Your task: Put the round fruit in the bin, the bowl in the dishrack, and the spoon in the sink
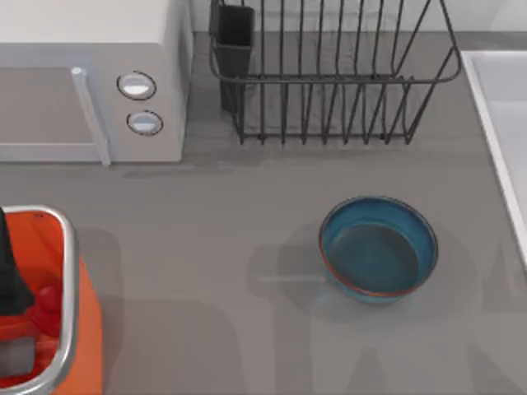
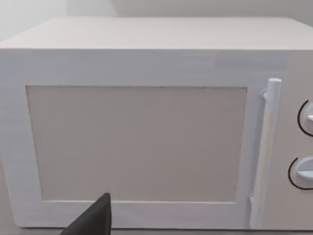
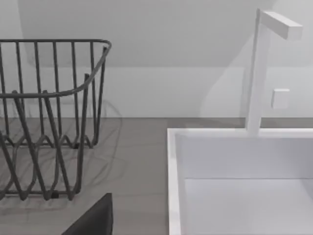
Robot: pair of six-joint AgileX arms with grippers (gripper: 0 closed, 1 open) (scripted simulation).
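The orange bin (image 1: 72, 271) stands at the table's near left corner. My left gripper (image 1: 11, 288) hangs over its inside, with the red round fruit (image 1: 48, 301) right beside it; whether the fruit is held I cannot tell. The blue bowl (image 1: 378, 249) sits upright on the grey counter, right of centre, with no gripper near it. The dishrack (image 1: 329, 78) stands at the back and the white sink (image 1: 487, 123) at the right edge. A dark edge of my right gripper (image 3: 93, 219) shows over the counter between the dishrack (image 3: 49, 122) and the sink (image 3: 171, 171). The spoon is out of view.
A white microwave (image 1: 82, 74) with two round knobs fills the back left; the left wrist view faces its door (image 2: 137, 142). A white faucet (image 3: 257, 73) rises behind the sink. The black utensil cup (image 1: 234, 37) sits at the rack's left corner.
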